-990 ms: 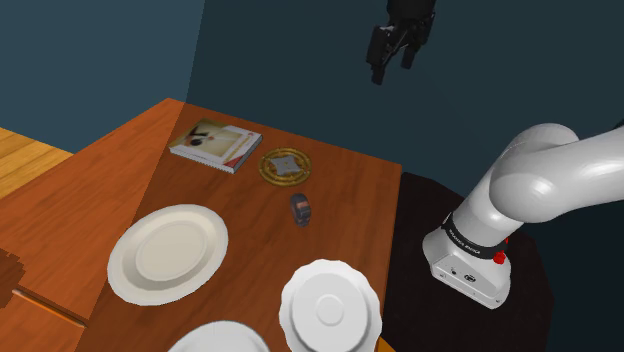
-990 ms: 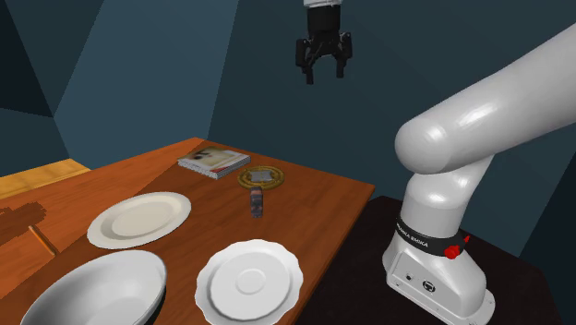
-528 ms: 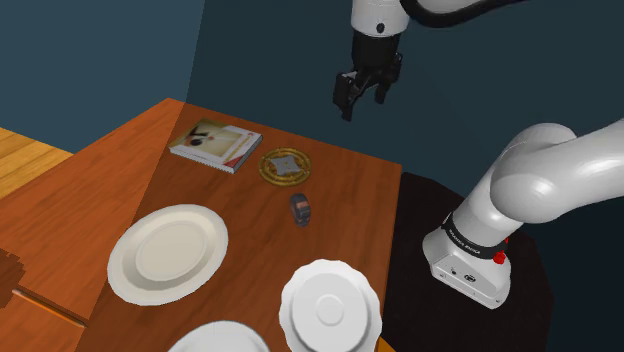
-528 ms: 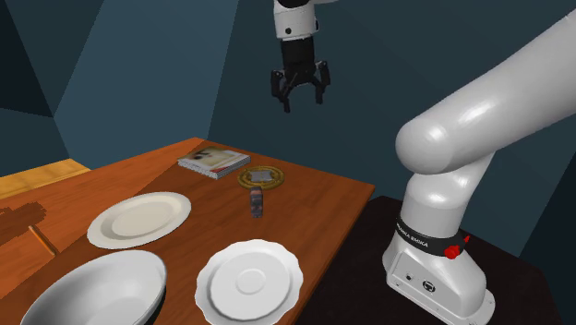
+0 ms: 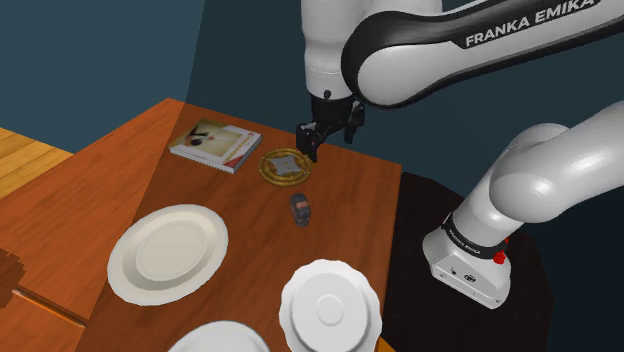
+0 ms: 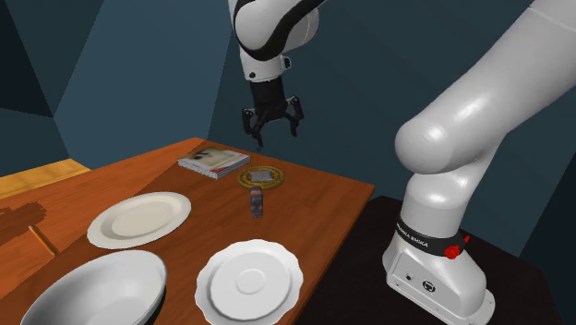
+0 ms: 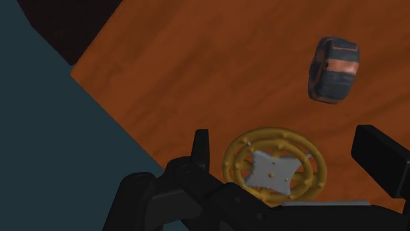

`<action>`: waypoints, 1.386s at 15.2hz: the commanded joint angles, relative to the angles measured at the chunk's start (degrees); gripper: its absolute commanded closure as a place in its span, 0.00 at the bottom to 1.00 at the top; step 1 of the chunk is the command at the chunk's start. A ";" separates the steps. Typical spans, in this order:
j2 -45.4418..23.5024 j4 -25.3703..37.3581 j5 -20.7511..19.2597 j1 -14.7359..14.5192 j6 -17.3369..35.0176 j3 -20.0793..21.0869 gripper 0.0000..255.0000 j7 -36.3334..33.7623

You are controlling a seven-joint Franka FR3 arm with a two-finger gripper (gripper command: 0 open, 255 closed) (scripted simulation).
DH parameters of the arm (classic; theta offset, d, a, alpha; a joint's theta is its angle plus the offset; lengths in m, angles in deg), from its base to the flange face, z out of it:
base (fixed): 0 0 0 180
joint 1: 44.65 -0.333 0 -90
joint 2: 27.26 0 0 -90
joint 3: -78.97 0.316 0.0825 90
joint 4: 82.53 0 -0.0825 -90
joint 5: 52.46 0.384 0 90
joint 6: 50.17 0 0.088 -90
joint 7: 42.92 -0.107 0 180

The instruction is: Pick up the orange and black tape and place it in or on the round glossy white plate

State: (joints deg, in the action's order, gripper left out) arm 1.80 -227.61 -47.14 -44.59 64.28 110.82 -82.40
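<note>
Tool [image 5: 318, 146] wide open, empty; orange-black tape [image 5: 300, 208] lengthwise toward gold disc [image 5: 284, 165].

My arm [image 5: 540, 175] on screen now: glossy white shells, fat and rounded like pipe elbows, with dark seams at the joints. White capital lettering [image 5: 520, 28] runs along the long upper link, and I read FRANKA EMIKA. At the base [image 5: 468, 270] I see a black band [image 5: 472, 235] with small white writing I can't make out, a red spot [image 5: 499, 258] beside it, and small dark marks on the front. The gripper [image 5: 325, 142] is black all over, blocky, with two fingers.
</note>
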 commanded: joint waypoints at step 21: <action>-35.29 6.22 -25.28 6.40 17.42 14.51 0.00 -35.72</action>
State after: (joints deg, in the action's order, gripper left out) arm -33.29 -221.43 -72.20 -38.16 81.62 125.39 -117.97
